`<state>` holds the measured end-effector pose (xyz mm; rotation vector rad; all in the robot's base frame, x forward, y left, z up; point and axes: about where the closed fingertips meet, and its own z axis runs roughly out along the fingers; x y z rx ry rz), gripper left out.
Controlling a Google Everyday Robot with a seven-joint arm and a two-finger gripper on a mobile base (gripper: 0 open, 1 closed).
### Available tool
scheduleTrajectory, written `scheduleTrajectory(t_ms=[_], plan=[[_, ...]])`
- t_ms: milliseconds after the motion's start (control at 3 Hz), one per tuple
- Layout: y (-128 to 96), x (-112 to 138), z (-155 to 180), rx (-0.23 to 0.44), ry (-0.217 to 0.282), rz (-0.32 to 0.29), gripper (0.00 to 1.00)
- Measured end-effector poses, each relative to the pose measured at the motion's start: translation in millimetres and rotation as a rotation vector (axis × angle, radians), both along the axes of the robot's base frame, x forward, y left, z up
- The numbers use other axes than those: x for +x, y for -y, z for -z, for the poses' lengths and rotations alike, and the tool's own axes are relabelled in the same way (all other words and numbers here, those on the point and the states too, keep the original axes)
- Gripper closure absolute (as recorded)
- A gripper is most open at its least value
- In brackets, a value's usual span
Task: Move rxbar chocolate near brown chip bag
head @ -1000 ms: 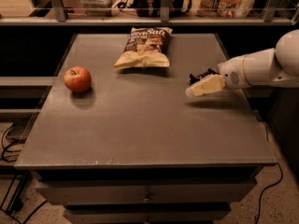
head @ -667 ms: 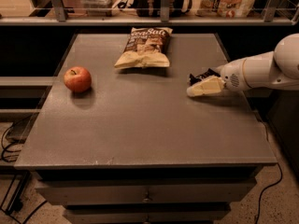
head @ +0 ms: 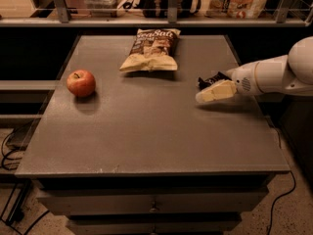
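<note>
The small black rxbar chocolate (head: pixel 211 79) sits at your white gripper (head: pixel 206 89), grip cannot be told. The crinkled brown chip bag (head: pixel 150 50) lies well apart, farther back toward the red apple (head: pixel 81 82).

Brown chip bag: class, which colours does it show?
The brown chip bag is dark brown above, cream-tan below (camera view); the gripper is to its right.

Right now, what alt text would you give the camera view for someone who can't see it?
A white robot arm reaches in from the right over a grey table, its gripper near the right edge with the rxbar chocolate at its tip. The brown chip bag lies toward the back, a red apple at the left.
</note>
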<state>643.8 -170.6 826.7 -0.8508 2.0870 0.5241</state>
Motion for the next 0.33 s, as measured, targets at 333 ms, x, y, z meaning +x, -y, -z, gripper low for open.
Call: scheduleTrajectory(t_ms=[333], plan=[[-0.1,0.0,-0.1,0.0,0.0,0.0,0.0]])
